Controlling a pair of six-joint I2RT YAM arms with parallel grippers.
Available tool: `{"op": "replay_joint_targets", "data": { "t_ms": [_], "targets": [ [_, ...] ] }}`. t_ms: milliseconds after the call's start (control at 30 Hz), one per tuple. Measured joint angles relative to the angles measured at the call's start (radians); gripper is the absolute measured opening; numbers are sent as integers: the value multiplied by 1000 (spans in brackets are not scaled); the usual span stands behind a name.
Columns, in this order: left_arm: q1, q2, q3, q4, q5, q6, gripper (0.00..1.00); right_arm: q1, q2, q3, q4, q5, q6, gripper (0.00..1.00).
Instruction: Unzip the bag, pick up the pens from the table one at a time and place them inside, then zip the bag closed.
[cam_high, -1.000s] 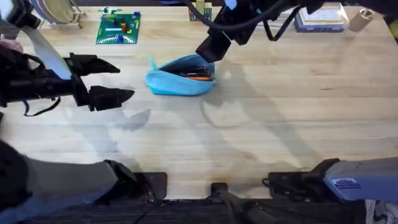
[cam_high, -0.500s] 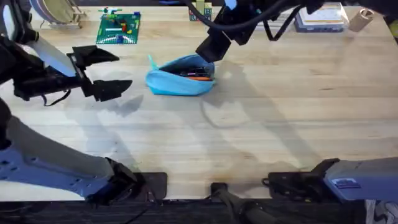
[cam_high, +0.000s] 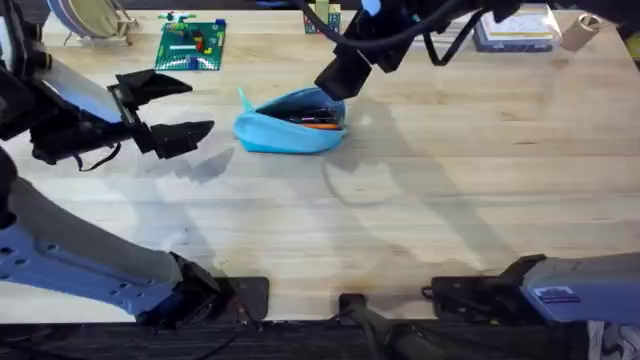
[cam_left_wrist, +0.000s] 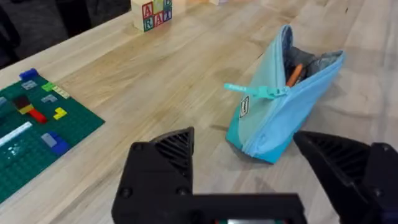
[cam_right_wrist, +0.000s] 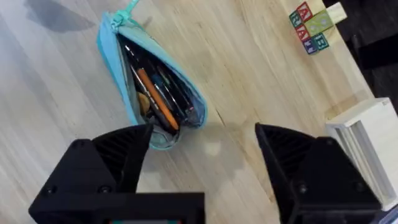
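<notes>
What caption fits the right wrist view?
Open right hand above the unzipped blue bag, pens inside.

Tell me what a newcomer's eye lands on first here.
The light blue bag lies unzipped on the table, toward its far side, with pens inside it. The right gripper hangs open just above its right end. The left gripper, also open, faces it from the left.

The left gripper has swung toward the far side of the table — a second ago it sat nearer the front edge. Now its wide-spread fingers point at the bag.
</notes>
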Motion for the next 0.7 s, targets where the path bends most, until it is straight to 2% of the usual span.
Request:
{"op": "replay_joint_targets", "data": {
  "t_ms": [433,700],
  "targets": [
    [1,0,0,-9,3,0,993,2,0,0,34,0,90,997],
    [1,0,0,-9,3,0,994,70,0,0,113,0,109,996]
  ]
}}
